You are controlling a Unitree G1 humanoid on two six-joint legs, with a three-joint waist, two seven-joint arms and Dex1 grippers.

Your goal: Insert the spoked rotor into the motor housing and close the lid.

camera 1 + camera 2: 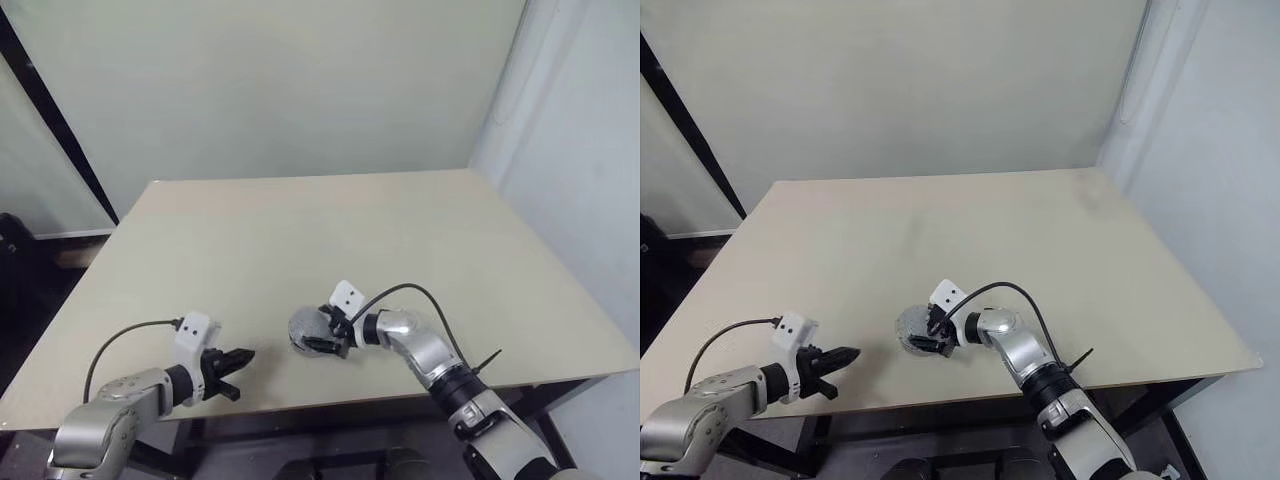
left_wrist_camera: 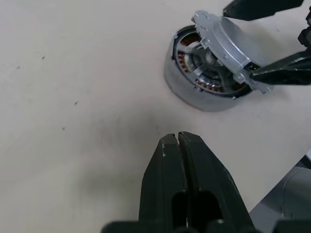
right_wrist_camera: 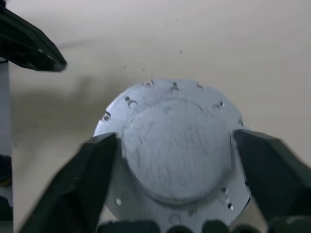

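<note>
The motor housing (image 2: pixel 187 90) is a round silver can with copper windings, standing near the table's front edge (image 1: pixel 303 325). Inside it lies the spoked rotor (image 2: pixel 194 51), partly covered by the lid. The lid (image 2: pixel 228 41), a silver round plate, stands tilted up over the housing's right side. My right gripper (image 1: pixel 322 333) reaches in from the right, open, with one finger on each side of the lid (image 3: pixel 177 145). My left gripper (image 1: pixel 240 362) hovers to the left of the housing, apart from it, its fingers (image 2: pixel 167 160) shut on nothing.
The beige table (image 1: pixel 350 230) stretches far back to a pale wall. Its front edge runs just below both grippers. A black cable (image 1: pixel 400 290) arcs over my right wrist. A dark frame (image 1: pixel 60 140) stands off the table's left side.
</note>
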